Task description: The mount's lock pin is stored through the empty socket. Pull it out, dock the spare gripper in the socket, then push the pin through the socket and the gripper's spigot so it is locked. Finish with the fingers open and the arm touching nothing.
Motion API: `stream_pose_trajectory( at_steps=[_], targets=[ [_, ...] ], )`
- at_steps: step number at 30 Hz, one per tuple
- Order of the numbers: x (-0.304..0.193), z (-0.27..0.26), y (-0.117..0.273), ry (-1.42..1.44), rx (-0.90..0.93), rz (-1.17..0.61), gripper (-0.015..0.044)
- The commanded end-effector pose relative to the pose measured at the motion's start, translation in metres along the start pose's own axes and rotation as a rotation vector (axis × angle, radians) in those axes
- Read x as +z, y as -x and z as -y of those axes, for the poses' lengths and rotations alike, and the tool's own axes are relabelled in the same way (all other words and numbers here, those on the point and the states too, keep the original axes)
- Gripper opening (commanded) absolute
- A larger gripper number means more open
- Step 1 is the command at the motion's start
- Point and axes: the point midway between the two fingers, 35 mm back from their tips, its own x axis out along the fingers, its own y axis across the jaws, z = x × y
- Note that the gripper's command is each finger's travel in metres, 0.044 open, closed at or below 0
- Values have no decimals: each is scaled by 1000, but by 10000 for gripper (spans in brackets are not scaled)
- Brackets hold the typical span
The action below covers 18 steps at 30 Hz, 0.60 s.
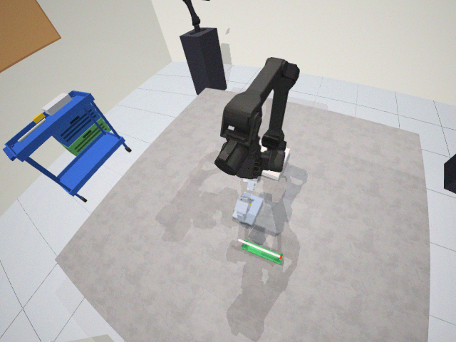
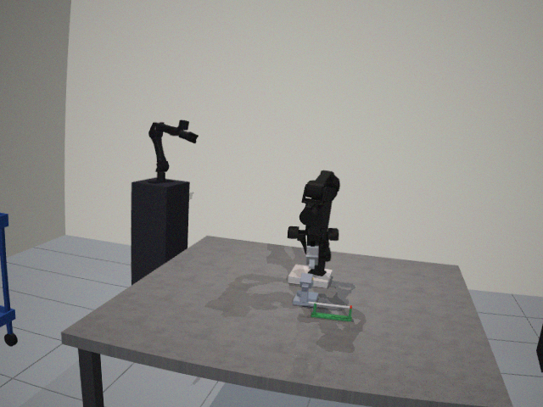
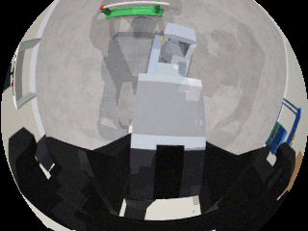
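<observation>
Clearly, the jaws clamp the spare gripper [image 1: 251,183] [image 2: 311,257] [image 3: 164,137] above the mount [image 1: 251,213] [image 2: 305,298] [image 3: 192,63].
Mid-frame in the top view, its pale block looks stiff and fairly light; flat sides suit a square hold near the rear, spigot free. The lock pin [image 1: 261,248] [image 2: 329,305] [image 3: 137,5] lies across the green stand [image 1: 262,254] [image 2: 332,316] [image 3: 132,12], lower centre, probably slippery, best taken by its red end.

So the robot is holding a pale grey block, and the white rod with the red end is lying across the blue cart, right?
Not quite: the white rod with the red end rests on the green stand, as the top view shows. The robot is holding a pale grey block.
</observation>
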Motion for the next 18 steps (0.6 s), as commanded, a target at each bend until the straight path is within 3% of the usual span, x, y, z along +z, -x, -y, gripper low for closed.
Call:
stream_pose_trajectory(
  at_steps=[1, 18],
  targets=[
    [1, 1, -1, -31, -10, 3, 0],
    [19, 2, -11, -137, -18, 14, 0]
  ],
)
